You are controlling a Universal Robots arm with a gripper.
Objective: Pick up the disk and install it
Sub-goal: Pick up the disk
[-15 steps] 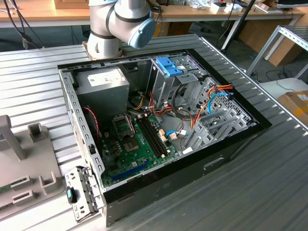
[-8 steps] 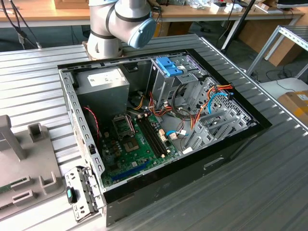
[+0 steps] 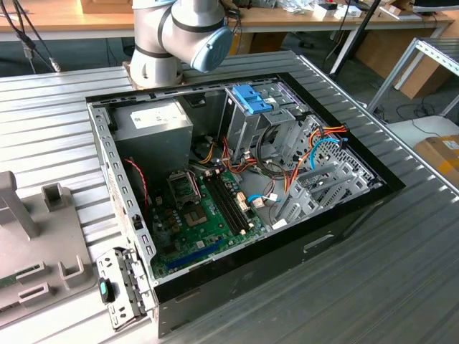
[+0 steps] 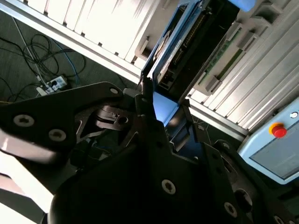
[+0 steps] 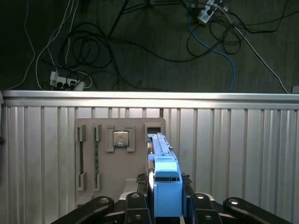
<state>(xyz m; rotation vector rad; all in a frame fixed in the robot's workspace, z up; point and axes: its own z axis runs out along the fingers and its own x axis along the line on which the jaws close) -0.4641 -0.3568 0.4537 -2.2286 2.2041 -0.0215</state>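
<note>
Pincer (image 5: 164, 185) is grasping the disk (image 5: 167, 193) edge-on, holding it over the grey fixture plate (image 5: 112, 163) on the ribbed table (image 5: 233, 154).

The disk (image 5: 167, 189) is light blue, jaws black

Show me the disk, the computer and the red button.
disk (image 5: 167, 189): first wrist view, on its blue frame.
computer (image 3: 251, 276): exterior view, on the black side wall.
red button (image 4: 280, 131): second wrist view, on its top.

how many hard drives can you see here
1: the disk, edge-on in the gripper by the grey tray. The drive cage might hide more.
</note>
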